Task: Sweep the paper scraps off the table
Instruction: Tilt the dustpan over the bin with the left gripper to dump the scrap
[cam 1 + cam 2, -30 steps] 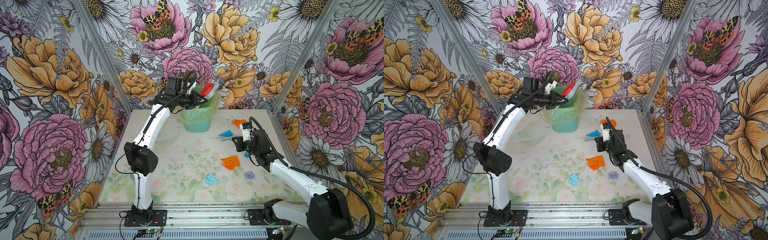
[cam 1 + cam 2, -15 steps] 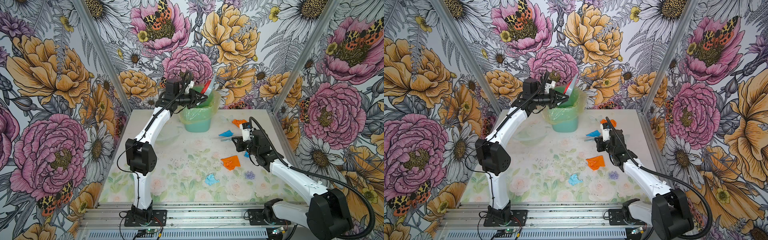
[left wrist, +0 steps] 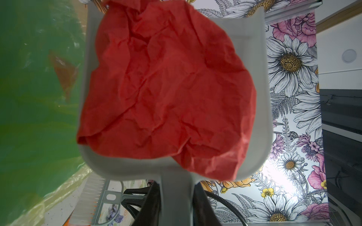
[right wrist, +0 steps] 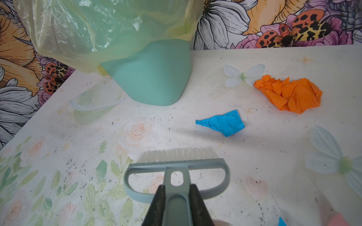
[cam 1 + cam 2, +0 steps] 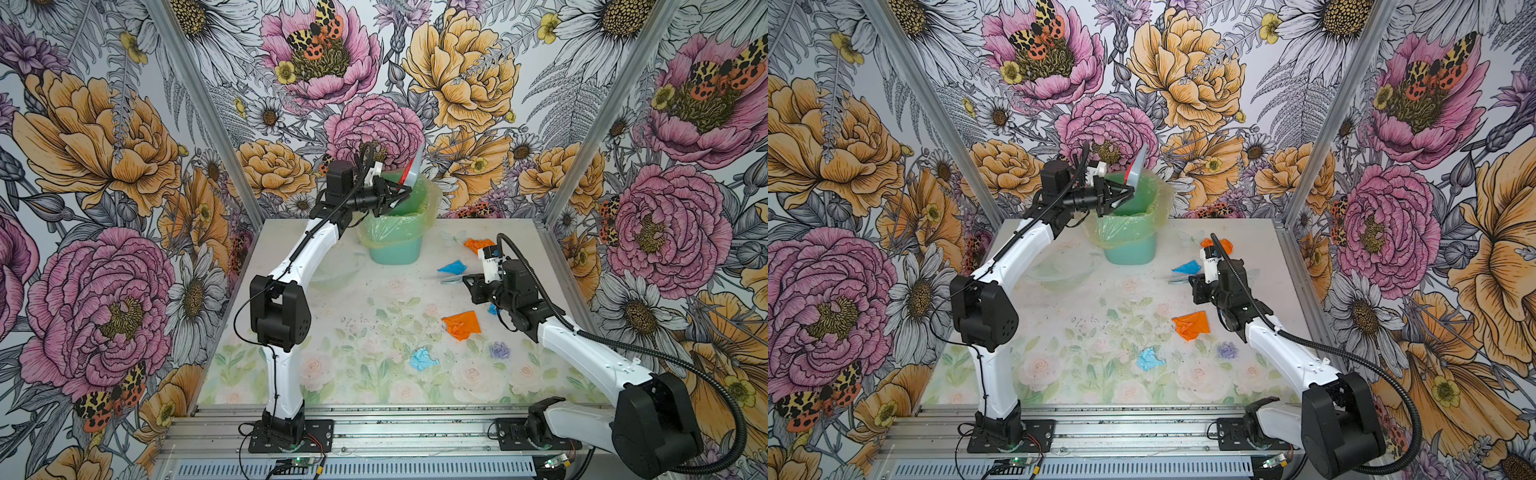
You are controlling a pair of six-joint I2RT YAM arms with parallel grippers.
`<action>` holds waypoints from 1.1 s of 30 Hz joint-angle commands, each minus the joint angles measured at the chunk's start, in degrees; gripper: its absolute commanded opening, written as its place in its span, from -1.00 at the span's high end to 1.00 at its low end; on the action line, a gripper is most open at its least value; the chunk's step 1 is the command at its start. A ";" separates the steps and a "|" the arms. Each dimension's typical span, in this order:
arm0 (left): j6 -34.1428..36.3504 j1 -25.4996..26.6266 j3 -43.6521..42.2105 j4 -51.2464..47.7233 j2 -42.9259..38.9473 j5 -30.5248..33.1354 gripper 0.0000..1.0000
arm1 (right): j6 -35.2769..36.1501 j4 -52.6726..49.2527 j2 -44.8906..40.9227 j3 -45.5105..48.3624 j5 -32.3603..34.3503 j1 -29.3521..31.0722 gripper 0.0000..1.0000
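My left gripper [image 5: 400, 195] is shut on the handle of a grey dustpan [image 5: 415, 168], held steeply tilted over the green bin [image 5: 395, 245] at the back. In the left wrist view a red paper wad [image 3: 166, 88] fills the dustpan [image 3: 263, 109], with the bin's liner [image 3: 39, 97] alongside. My right gripper [image 4: 177, 192] is shut on the brush [image 4: 176, 166], just above the table [image 5: 353, 299] on the right. Paper scraps lie there: orange [image 4: 290, 95] and blue [image 4: 223, 122] beyond the bristles, plus orange [image 5: 461, 325] and blue [image 5: 422, 359] nearer the front.
A clear shallow dish [image 5: 332, 270] lies left of the bin. A small blue scrap [image 5: 492, 308] peeks out under the right arm. Floral walls close in the back and both sides. Silver rails [image 5: 374, 419] with both arm bases run along the front.
The left arm has tipped the dustpan from nearly flat to steeply on edge over the bin. The red wad is still in the pan. The right arm and brush have not moved.
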State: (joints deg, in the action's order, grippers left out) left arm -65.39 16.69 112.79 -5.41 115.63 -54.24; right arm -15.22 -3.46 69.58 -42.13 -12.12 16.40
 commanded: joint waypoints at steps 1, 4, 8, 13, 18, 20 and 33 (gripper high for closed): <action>-4.48 -0.61 -1.61 7.51 -3.57 -1.57 1.00 | -0.47 1.62 -0.25 0.07 -0.01 -0.24 1.00; -8.10 -0.77 -3.09 11.82 -3.96 -1.25 1.00 | -0.46 1.53 -0.29 0.07 -0.10 -0.24 1.00; -10.18 -0.78 -3.76 13.88 -4.28 -1.21 1.00 | -0.61 1.44 -0.32 0.19 -0.01 -0.24 1.00; -20.41 -1.00 -7.91 26.00 -3.37 -1.77 1.00 | -1.18 1.35 -0.38 0.21 -0.45 -0.31 1.00; -29.16 -1.23 -11.22 36.90 -2.17 -0.99 1.00 | -1.15 1.35 -0.69 0.28 -0.42 -0.24 1.00; -29.09 -1.16 -11.37 36.96 -2.16 -1.06 1.00 | -1.21 1.35 -0.72 0.29 -0.36 -0.22 1.00; -28.03 -1.21 -11.33 36.99 -2.82 -2.14 1.00 | -1.88 1.14 -0.96 0.29 -0.54 -0.15 1.00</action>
State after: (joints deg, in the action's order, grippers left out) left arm -94.17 15.94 101.56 29.58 113.36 -55.13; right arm -16.08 -3.49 69.56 -42.11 -12.14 16.43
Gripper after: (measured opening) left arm 0.213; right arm 0.199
